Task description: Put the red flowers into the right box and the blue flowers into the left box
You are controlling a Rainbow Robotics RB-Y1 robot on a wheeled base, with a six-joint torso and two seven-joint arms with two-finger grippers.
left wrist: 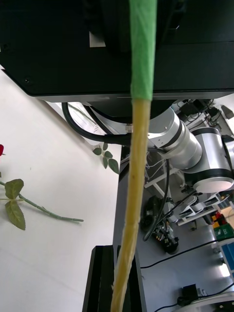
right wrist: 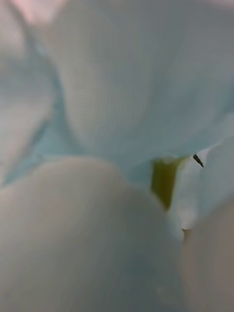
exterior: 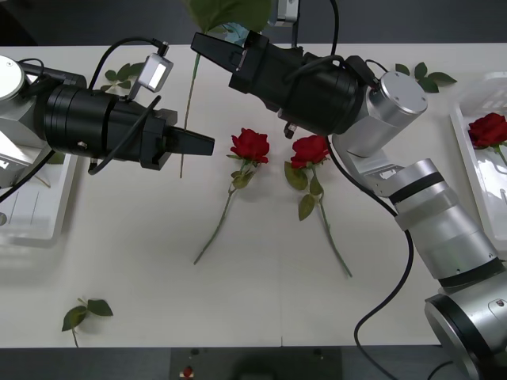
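Stem (exterior: 187, 119) of a blue flower (exterior: 236, 32) hangs between both grippers above the counter (exterior: 261, 309). Right gripper (exterior: 207, 45) pinches its top; left gripper (exterior: 200, 143) beside the stem — grip state: cannot tell. Two red flowers (exterior: 250, 145) lie near the stem; one red flower (exterior: 486, 129) in the right box (exterior: 467, 150).

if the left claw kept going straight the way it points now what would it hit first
The left claw points toward the robot's right. The hanging stem of the blue flower held by the right claw already lies at its fingertips, so that likely comes first; beyond it, a red rose, though heights are unclear.
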